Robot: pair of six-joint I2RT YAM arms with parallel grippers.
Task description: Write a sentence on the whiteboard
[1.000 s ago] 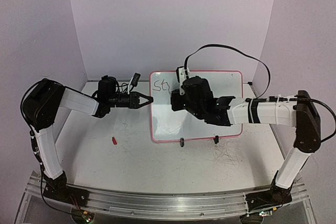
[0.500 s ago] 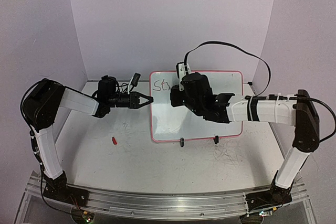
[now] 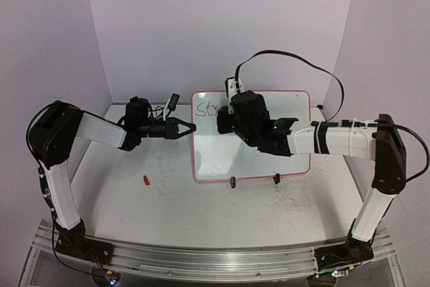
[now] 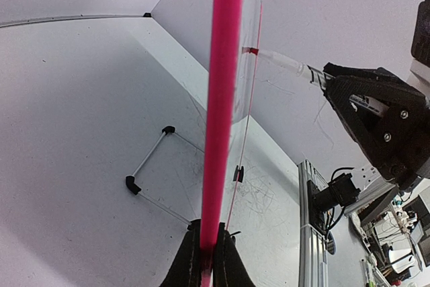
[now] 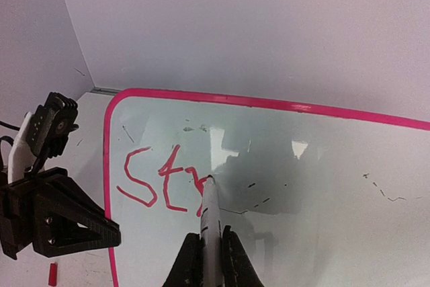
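Entry, writing in progress: over the last second the right gripper (image 5: 209, 255) has travelled a little toward the far edge of the whiteboard (image 3: 225, 159), and the sentence (image 5: 161, 179) has grown from "St" to "St" plus the first strokes of a third letter; judged an early stage, most of the words still unwritten. Location of script: far-left corner of the board; board itself at the middle of the table's far edge. Right gripper: jaws closed narrowly on one marker (image 5: 210, 214), tip touching the board at the newest stroke. Left gripper (image 4: 208, 268): pinched tight on the board's pink left rim, steadying it. Count: arms, two; whiteboard, one; marker, one; letters, two complete and one begun; black clip feet (image 3: 232, 181), two, on the board's near edge; small red piece (image 3: 146, 180), one, on the table toward its left edge, possibly the cap.
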